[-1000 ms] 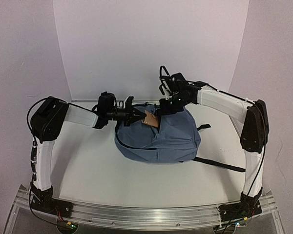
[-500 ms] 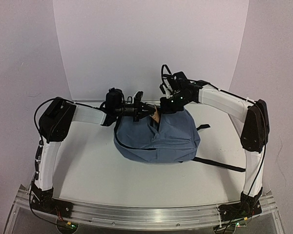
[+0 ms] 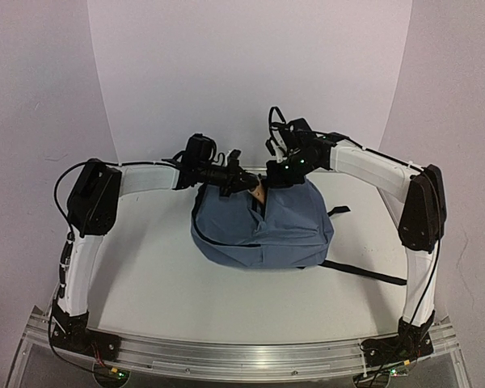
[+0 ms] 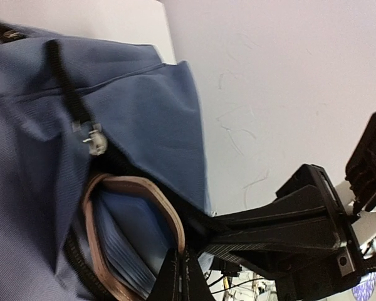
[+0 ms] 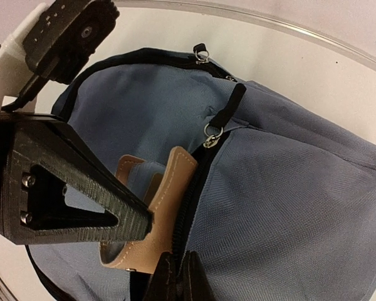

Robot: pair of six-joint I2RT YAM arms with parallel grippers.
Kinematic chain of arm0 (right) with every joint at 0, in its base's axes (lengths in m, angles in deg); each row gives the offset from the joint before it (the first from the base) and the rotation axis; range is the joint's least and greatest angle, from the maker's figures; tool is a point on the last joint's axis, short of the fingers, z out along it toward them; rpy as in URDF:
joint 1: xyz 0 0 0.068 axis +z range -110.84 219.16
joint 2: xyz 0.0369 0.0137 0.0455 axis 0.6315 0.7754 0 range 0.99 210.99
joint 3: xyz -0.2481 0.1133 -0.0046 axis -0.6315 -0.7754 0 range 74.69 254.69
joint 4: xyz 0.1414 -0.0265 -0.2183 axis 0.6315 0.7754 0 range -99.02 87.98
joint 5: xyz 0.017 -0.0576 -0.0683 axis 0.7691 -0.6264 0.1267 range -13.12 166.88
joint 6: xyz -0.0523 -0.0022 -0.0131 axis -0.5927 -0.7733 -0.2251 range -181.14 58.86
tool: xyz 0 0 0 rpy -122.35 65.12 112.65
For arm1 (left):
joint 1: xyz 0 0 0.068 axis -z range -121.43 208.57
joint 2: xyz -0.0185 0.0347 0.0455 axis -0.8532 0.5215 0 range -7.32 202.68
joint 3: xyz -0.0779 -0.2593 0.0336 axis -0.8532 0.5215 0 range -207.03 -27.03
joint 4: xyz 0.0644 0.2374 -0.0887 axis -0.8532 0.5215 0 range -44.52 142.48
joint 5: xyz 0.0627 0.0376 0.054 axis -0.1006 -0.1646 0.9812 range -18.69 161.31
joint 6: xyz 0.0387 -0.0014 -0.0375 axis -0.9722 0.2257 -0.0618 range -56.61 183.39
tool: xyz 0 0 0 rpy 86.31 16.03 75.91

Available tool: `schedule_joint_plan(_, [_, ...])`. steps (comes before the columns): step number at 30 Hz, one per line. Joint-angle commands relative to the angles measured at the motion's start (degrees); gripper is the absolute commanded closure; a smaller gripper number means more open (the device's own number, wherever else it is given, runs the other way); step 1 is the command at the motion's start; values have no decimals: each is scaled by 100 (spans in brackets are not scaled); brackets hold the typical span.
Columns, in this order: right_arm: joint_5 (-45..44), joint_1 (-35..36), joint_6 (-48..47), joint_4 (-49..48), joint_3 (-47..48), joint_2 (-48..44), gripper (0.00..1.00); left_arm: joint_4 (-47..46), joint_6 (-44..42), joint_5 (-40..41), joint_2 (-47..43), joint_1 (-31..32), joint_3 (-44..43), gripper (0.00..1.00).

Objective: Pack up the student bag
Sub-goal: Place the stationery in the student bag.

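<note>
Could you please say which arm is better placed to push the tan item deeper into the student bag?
Likely left: the left end effector grips the tan item at the opening; the right end effector holds the student bag open.

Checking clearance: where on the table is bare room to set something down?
Bare table: between the student bag and the arm bases, and left of the bag. Black strap crosses the right side. Crowded: the bag's top, where left gripper, right gripper and a tan item meet.
</note>
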Motion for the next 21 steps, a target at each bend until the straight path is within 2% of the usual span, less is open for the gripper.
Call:
schedule_joint_plan(1, [385, 95, 26, -408, 205, -384, 100, 1802, -353, 1178, -165, 25, 592, 99])
schedule_joint_plan(7, [402, 88, 19, -418, 177, -386, 100, 2691, -652, 1333, -304, 22, 568, 71])
schedule_joint_plan(13, [404, 76, 15, -417, 141, -401, 100, 3179, -811, 1743, -647, 16, 496, 56])
schedule_joint_plan(18, [426, 72, 20, -418, 137, -391, 100, 3605, -767, 1901, -753, -12, 417, 38])
schedule_joint_plan(21, [457, 66, 31, -421, 167, -357, 100, 3689, -801, 1805, -613, -9, 326, 35])
